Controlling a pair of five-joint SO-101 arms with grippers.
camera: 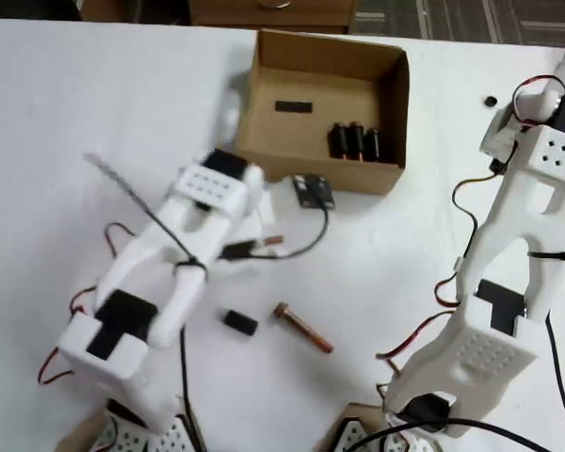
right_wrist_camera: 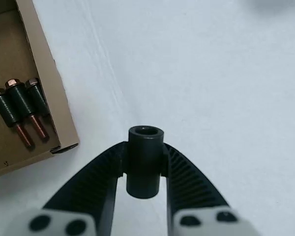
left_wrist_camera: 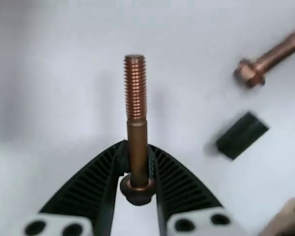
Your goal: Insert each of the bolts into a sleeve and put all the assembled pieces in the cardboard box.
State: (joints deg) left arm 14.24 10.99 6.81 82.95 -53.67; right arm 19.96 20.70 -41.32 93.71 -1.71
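Close beneath the left gripper and running on past its tips, plain white table. Same white top below the right gripper. Past the table's far edge in the high view, wooden furniture and a strip of floor.

Pinched between the left gripper's ribbed black jaws, a copper bolt: head back between the fingers, threaded end pointing straight out ahead. Clamped in the right gripper's jaws, a black sleeve, open bore toward the wrist camera.

Near the held bolt and off to one side, a loose sleeve lying flat. Just beyond that, a second bolt, apart from it.

Farther out from the left gripper, seen from above, a small black module on a cable, just before the box. Off to the side of the right gripper, that box's corner, with three assembled pieces side by side inside, threaded tips toward the near wall.

From above, also a flat black strip on the box floor.
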